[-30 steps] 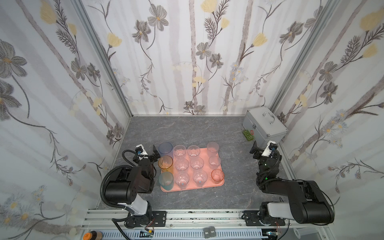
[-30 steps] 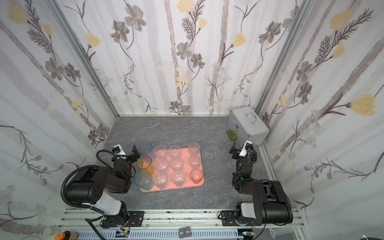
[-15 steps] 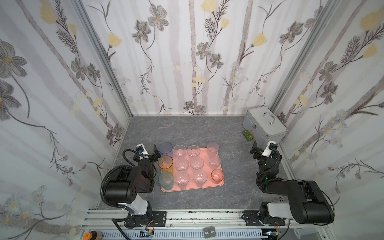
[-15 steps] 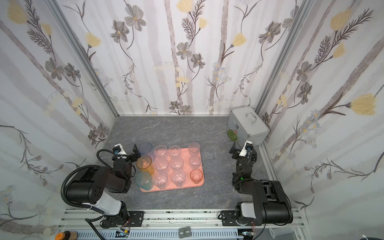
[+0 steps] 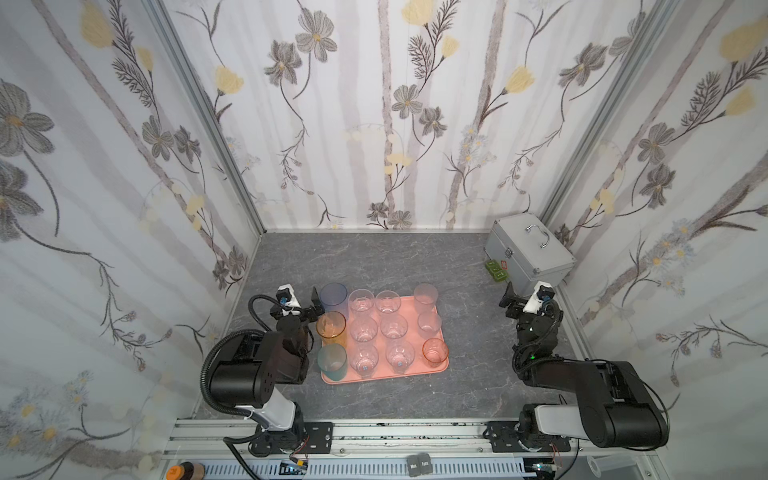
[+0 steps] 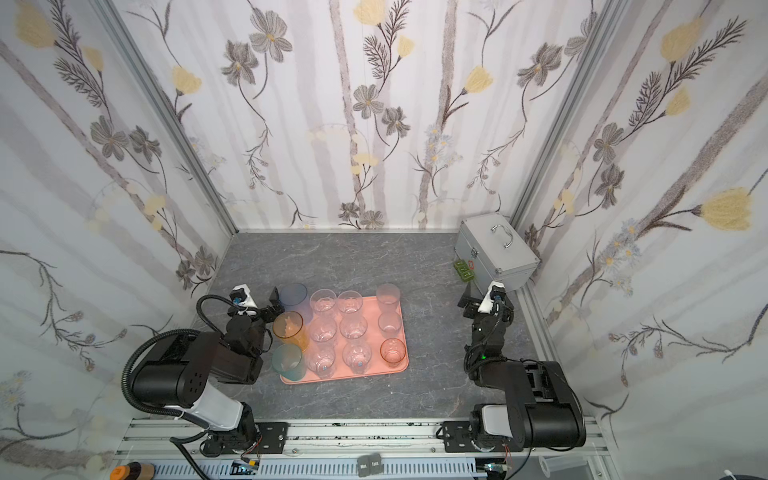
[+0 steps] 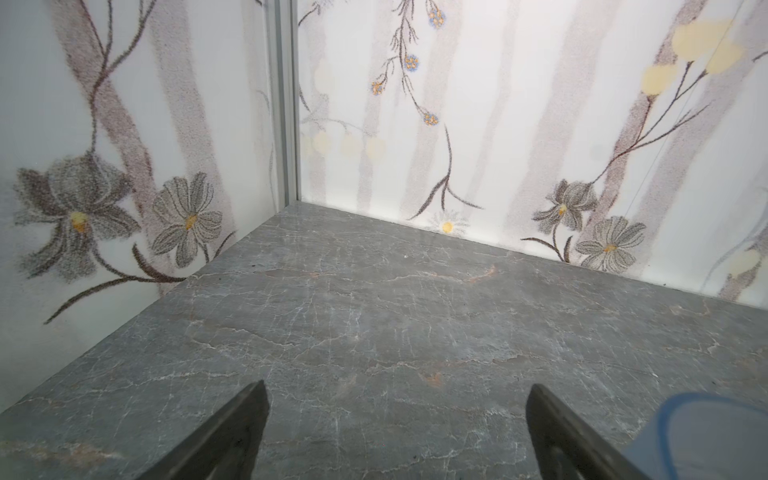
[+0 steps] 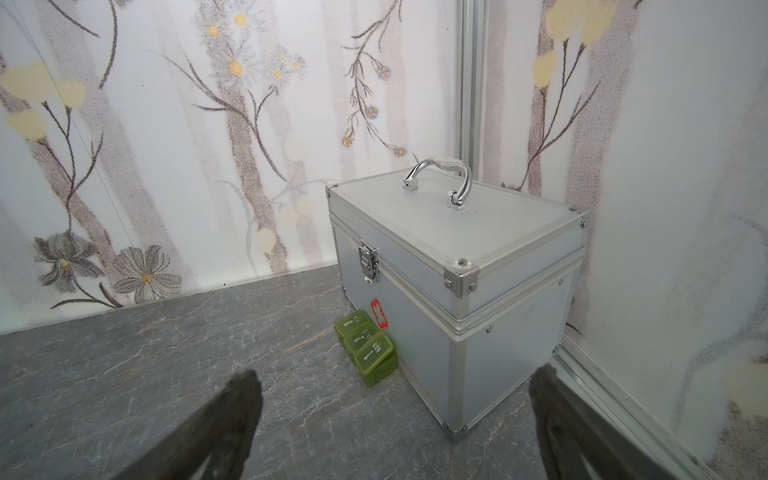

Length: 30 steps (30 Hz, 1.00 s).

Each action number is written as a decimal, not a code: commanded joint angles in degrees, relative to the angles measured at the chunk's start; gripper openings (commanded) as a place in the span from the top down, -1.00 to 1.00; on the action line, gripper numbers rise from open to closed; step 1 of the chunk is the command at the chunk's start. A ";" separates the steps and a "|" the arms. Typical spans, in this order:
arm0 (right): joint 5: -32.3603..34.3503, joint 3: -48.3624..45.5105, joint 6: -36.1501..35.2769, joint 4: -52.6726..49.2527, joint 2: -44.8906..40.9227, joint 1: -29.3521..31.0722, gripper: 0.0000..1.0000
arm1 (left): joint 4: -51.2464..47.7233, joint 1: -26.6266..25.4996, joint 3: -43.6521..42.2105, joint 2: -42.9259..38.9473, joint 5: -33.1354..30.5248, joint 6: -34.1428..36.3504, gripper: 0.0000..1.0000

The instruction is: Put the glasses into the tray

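Twelve glasses are counted upright on the tray. Both claws are seen wide and empty: the left gripper just beside the blue glass, the right gripper well apart. Risk noted: that tall glass could be toppled into its neighbours by a sideways left-arm move.

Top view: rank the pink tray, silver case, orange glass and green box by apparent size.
1. pink tray
2. silver case, though its raised top sits nearer the camera
3. orange glass
4. green box, clearly smaller than the glass; not a close call
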 commanded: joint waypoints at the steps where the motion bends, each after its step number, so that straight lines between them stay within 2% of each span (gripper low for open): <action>1: 0.69 0.45 -1.10 2.21 0.18 0.11 -0.99 | 0.95 -0.05 0.39 0.19 2.12 1.07 -1.00; 18: 1.29 0.62 -1.39 1.93 0.27 0.55 -0.99 | 0.31 -1.01 0.71 0.14 3.70 2.90 -1.00; 26: 1.17 1.07 -2.17 1.28 0.36 1.01 -0.99 | 0.29 -1.63 0.84 0.34 -0.37 2.23 -1.00; 30: 1.25 1.05 -2.22 1.23 0.36 1.10 -0.99 | 0.12 -1.63 0.95 0.37 0.10 2.45 -1.00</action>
